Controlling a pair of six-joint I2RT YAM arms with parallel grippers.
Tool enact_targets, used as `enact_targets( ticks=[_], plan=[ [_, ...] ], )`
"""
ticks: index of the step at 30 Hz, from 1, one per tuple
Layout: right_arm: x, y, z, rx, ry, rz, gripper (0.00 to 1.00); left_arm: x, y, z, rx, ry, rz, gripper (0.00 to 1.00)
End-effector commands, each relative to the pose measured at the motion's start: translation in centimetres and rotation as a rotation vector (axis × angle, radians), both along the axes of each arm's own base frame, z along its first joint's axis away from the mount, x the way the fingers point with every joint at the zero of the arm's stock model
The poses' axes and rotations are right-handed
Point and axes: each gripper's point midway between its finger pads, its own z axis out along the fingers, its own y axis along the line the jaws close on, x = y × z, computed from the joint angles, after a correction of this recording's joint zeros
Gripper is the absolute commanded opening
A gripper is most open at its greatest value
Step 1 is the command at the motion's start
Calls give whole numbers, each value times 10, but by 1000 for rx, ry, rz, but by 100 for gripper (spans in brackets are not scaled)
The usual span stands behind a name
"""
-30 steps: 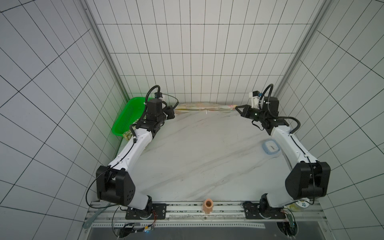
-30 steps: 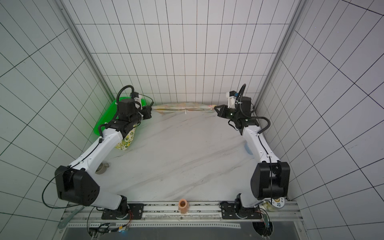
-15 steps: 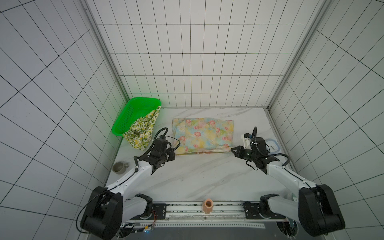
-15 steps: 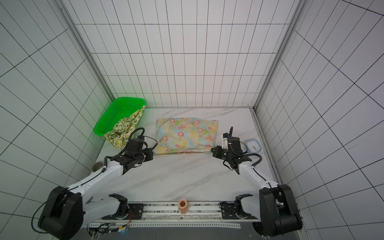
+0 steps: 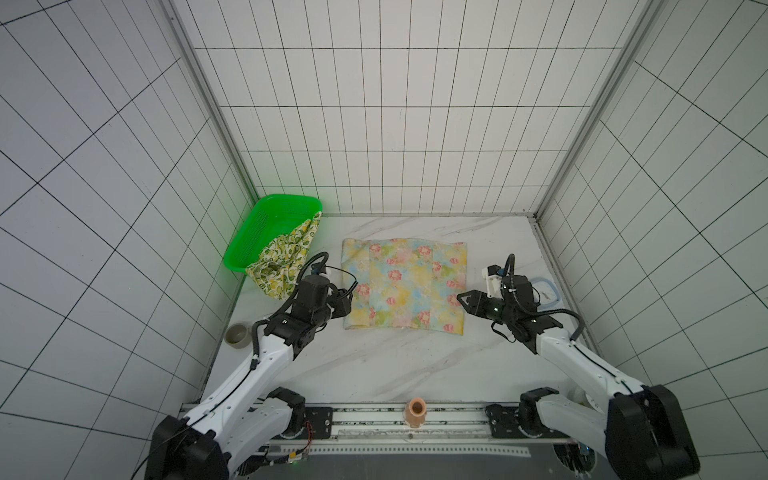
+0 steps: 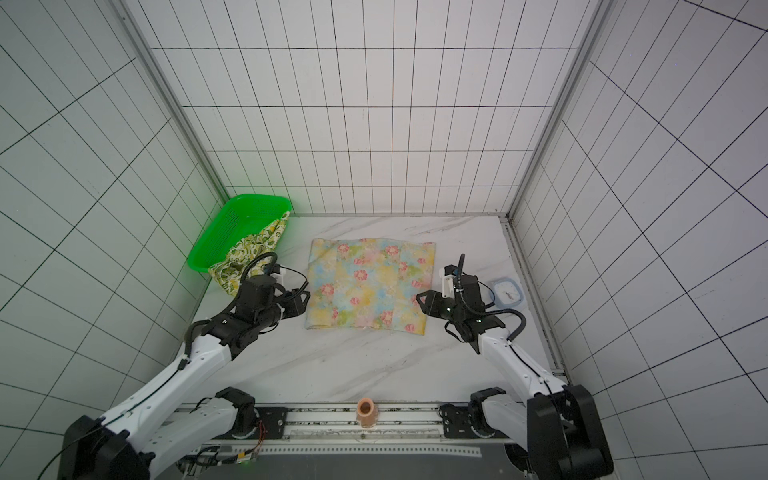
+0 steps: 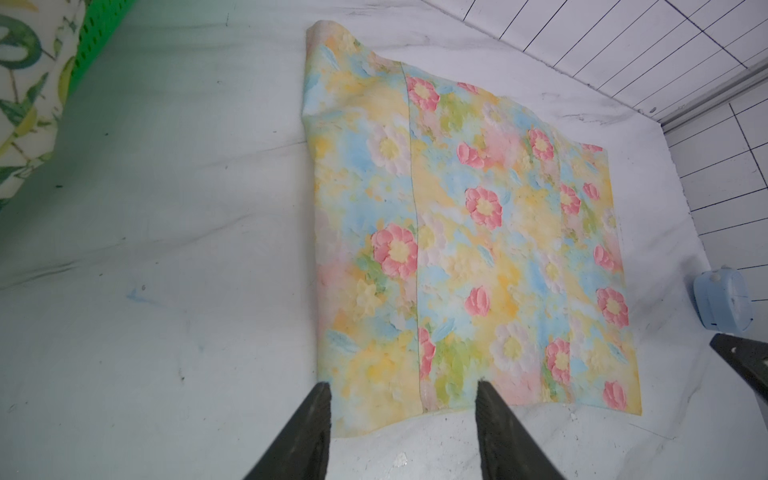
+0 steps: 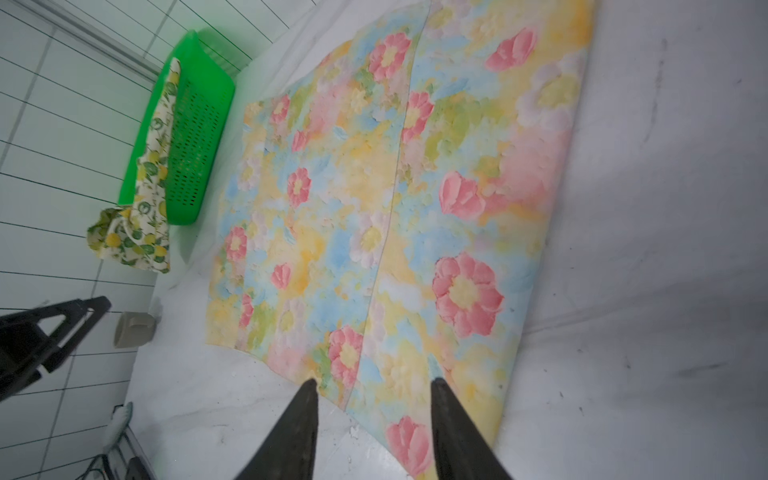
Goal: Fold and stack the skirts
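Observation:
The pastel yellow-blue skirt with pink flowers (image 5: 405,286) (image 6: 370,286) lies spread flat in the middle of the marble table. My left gripper (image 5: 348,298) (image 7: 402,384) hangs open just over its near left corner, nothing between the fingers. Open as well, my right gripper (image 5: 460,297) (image 8: 374,380) hovers at the near right corner and holds nothing. The lemon skirt (image 5: 286,262) (image 8: 141,216) hangs crumpled over the edge of the green basket (image 5: 266,232), left of my left arm.
A small grey cup (image 5: 237,333) stands by the left table edge. A blue-rimmed lid (image 5: 546,293) lies behind my right wrist. A peach cylinder (image 5: 417,411) sits on the front rail. Tiled walls close in three sides.
Both grippers, shut on the floral skirt at the far edge a second ago, drew it toward the front, laid it flat, and have opened and let it go.

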Motion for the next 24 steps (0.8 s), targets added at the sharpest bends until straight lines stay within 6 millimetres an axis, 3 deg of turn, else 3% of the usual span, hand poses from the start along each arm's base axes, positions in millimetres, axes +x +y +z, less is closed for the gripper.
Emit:
enact_targets(
  ticks=[1,6,10,13,18,24],
  plan=[
    [24,17,16,28,-43,29,35,20,-13,-7,18,13,-35,54],
    [24,17,-15,27,9,7,31,30,-25,-53,98,141,-80,51],
    [21,13,-39,14,63,-23,29,27,-21,-87,152,229,-63,49],
    [22,4,-56,-13,113,-68,25,22,-18,-104,169,263,-62,48],
    [34,-19,-70,-24,153,-152,27,9,-17,-128,202,341,-77,47],
    [62,-38,-76,-46,167,-198,28,-11,-37,-148,213,399,-126,46]
  ],
)
